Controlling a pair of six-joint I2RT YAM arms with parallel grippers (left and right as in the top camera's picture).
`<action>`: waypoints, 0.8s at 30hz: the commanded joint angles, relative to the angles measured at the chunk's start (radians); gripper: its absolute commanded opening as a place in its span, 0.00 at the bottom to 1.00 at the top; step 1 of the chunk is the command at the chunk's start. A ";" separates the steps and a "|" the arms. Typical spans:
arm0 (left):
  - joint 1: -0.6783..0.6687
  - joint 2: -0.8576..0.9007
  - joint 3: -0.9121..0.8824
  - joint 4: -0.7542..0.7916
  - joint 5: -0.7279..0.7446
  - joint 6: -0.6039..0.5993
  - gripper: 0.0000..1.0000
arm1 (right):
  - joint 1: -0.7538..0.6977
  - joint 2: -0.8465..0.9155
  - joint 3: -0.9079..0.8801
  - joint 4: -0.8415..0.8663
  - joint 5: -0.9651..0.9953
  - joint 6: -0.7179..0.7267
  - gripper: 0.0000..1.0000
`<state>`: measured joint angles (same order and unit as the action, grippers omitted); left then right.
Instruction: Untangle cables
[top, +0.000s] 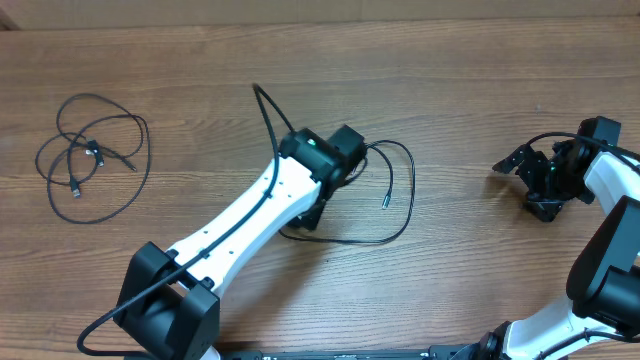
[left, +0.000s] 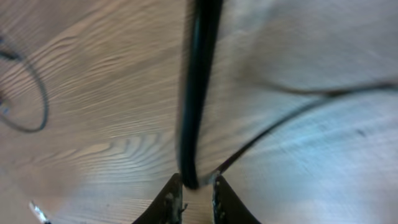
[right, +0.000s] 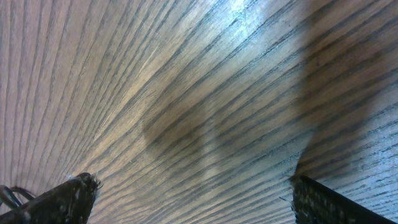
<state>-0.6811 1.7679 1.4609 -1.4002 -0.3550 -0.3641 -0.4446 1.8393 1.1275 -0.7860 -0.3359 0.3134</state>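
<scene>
**A:** How much room around the left jaws?

**B:** Plenty. There is bare worktop (top: 480, 80) on every side. Its far edge runs well beyond them, and the right jaws stand well off to their right.

**A:** How many cables?

**B:** Two lots. One loose cable (top: 412, 185) loops just right of the left jaws, with its plug (top: 385, 202) inside the loop. A coiled bundle (top: 95, 155) lies well to their left, and I cannot count its cords.

**A:** And the grip?

**B:** The left fingertips (left: 168, 208) are nearly together with a black strand (left: 189, 124) between them. Pinched or slack, I cannot tell. The right jaws gape wide over bare wood.
</scene>
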 joint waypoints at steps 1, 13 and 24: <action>0.041 -0.003 -0.004 -0.006 -0.071 -0.066 0.20 | -0.002 0.002 0.024 0.004 0.003 -0.004 1.00; 0.098 -0.003 0.109 -0.022 -0.032 -0.051 0.75 | -0.002 0.002 0.024 0.004 0.003 -0.005 1.00; 0.105 -0.003 0.330 0.065 0.262 -0.131 0.61 | -0.002 0.002 0.024 0.004 0.003 -0.004 1.00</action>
<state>-0.5797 1.7676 1.7538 -1.3823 -0.2928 -0.4572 -0.4446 1.8397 1.1275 -0.7856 -0.3359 0.3134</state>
